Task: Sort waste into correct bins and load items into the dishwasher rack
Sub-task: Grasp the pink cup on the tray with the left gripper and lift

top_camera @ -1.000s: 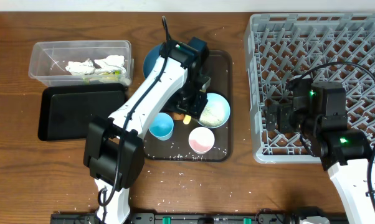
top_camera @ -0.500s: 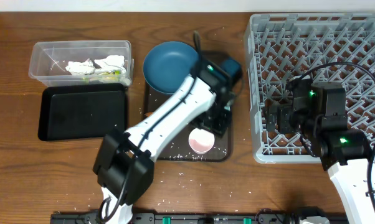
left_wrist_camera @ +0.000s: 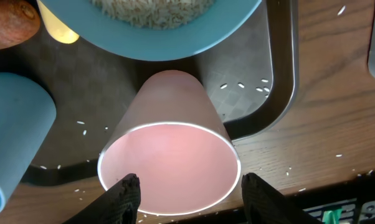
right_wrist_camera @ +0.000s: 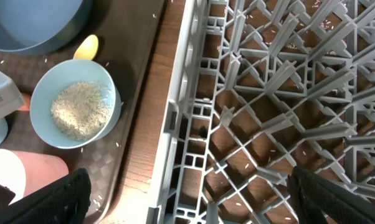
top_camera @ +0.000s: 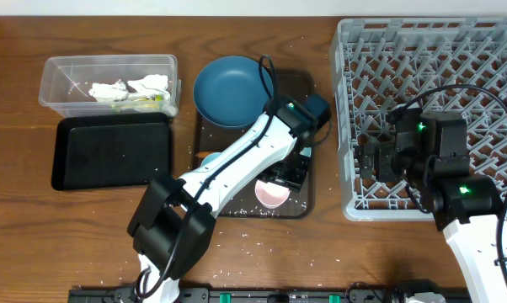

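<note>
One pink cup (left_wrist_camera: 169, 165) beneath left jaws

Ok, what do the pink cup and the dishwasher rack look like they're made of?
The pink cup: likely matte plastic, going by its thin even rim, uniform colour and soft, glare-free surface; melamine is possible. The dishwasher rack: moulded grey plastic, with ribbed lattice walls and pegs, dull finish.

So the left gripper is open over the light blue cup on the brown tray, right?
Not quite. It is the pink cup, as the left wrist view shows. The left gripper is open over it, and the cup stands on the brown tray.
</note>
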`<state>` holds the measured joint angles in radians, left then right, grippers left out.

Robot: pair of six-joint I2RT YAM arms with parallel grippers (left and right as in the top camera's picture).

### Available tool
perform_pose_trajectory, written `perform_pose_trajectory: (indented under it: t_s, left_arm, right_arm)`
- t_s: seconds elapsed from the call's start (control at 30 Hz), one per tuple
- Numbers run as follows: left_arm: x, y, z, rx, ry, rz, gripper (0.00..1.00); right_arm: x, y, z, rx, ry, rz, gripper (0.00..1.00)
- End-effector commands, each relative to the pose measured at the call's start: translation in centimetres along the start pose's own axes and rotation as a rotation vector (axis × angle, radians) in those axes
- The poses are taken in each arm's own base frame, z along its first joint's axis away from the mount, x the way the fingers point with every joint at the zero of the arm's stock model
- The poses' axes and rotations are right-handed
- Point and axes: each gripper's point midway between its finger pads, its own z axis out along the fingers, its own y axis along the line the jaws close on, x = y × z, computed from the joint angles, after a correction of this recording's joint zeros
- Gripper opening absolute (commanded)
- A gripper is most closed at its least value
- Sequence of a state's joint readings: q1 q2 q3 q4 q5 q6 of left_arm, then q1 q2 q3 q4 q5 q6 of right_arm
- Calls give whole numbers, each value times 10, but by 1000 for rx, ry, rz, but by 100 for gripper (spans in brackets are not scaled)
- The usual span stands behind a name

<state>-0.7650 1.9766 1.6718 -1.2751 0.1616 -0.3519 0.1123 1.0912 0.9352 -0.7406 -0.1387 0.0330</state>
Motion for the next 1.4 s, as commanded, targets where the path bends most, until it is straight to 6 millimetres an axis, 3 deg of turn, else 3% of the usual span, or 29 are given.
perform_pose_trajectory:
  t_s: [0.0,0.3,0.53,0.67,0.73,0.9,1.37]
  left_arm:
    - [-1,4,-13,-3,-46,-29,54]
    - [-10,28,-15,-71,-73,-56,54]
    - [-4,44,11,-104,-36,-31,55]
    - [-8,54,15,-105,-39,-61,55]
    - [-9,57,15,-104,-41,-69,50]
    - [-8,53,15,-99,-40,-62,12]
    - [1,37,26,-24,2,-52,6]
  right_arm:
    - [-6,0,-4,-1,-14,-9,99]
    - [-6,0,-4,-1,-14,-9,99]
    - [-6,-1,-4,-1,-13,-9,99]
    - [-5,-1,-3,-1,-8,-8,99]
    - [-5,-1,-3,-1,-8,-8,99]
    - [-5,-1,-3,-1,-9,-8,99]
    - [-5,0,-3,-1,-10,-8,99]
